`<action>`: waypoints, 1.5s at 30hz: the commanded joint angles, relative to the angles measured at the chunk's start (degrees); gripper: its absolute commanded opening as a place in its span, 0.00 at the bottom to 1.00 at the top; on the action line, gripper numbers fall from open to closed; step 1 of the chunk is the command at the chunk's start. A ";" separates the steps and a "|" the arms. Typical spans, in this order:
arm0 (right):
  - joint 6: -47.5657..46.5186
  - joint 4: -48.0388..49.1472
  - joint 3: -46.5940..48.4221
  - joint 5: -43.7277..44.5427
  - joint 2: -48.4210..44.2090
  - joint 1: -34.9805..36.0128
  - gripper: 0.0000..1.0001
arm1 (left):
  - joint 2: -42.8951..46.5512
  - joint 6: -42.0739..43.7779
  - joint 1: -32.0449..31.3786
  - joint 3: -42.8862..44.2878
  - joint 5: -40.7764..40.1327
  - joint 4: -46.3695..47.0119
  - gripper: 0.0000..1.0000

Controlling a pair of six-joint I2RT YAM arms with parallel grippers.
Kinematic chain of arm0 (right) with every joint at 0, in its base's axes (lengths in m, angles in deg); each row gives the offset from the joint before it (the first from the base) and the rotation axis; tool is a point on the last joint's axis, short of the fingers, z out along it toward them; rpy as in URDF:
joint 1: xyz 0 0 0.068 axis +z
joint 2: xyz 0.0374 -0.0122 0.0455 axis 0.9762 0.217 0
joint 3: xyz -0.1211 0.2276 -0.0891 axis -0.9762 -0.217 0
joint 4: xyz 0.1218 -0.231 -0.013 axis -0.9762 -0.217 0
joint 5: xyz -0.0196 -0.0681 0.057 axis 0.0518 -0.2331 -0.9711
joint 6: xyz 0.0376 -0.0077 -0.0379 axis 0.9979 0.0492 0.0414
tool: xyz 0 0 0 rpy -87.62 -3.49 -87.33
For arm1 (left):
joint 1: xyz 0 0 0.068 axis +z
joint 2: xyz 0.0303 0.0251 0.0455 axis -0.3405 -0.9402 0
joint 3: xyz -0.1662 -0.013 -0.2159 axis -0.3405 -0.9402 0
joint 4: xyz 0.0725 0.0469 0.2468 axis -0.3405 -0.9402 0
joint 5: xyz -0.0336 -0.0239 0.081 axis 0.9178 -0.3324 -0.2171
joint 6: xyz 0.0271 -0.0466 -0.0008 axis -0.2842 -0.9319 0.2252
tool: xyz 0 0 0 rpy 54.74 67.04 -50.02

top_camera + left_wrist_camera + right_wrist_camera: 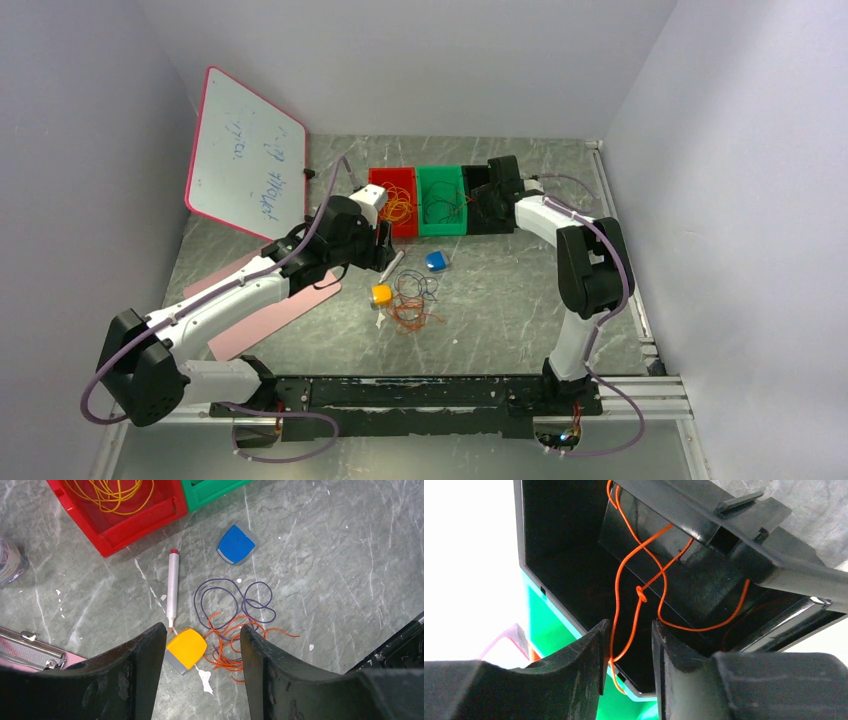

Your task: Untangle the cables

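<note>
So, bench (520, 300): grey and marbled, flecked with white; it carried three bins in a row at its far side, and a whiteboard (245, 155) leaned at far left.
Bins: red bin (380, 178) on the left; green bin (440, 174) in the middle; black bin (472, 228) on the right; all three stood side by side.
Cables (235, 630): one tangled bunch lay on the open bench in front of the bins; dark purple loops (220, 587) sat on the far part of it; red-orange strands (227, 652) crossed under and through them on the near part.
Other cables: a yellow-orange coil (112, 495) lay inside the red bin; thin loops showed in the green bin, colours too fine to tell; one orange strand (641, 592), knotted, hung inside the black bin.
Left gripper (202, 630): released, its jaws wide apart; it held nothing; it hung by the marker, to the left of the bunch.
Right gripper (630, 625): tilted at the mouth of the black bin; its jaws were narrow yet apart; the orange strand ran down through the gap along the left finger (594, 650); it was not visibly pinched.
Loose things: a yellow block (186, 649) touched the bunch on its left; a white marker (173, 590) with a red cap lay beyond the block; a blue block (236, 544) lay beyond the purple loops, near the green bin.
Pink sheet (270, 315): flat under the left arm.
</note>
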 commanded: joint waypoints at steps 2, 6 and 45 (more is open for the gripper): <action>0.57 2.42 1.34 1.52 0.31 -0.34 0.30 | 1.37 -0.04 0.36 0.27 -1.06 -0.97 0.61; -1.13 2.07 1.69 3.33 -0.15 -0.51 0.16 | 1.33 -0.20 0.41 0.18 -1.00 -1.08 0.61; -13.56 2.78 3.21 8.80 -5.07 -7.16 0.00 | 2.42 0.02 0.40 0.54 -1.41 -2.03 0.60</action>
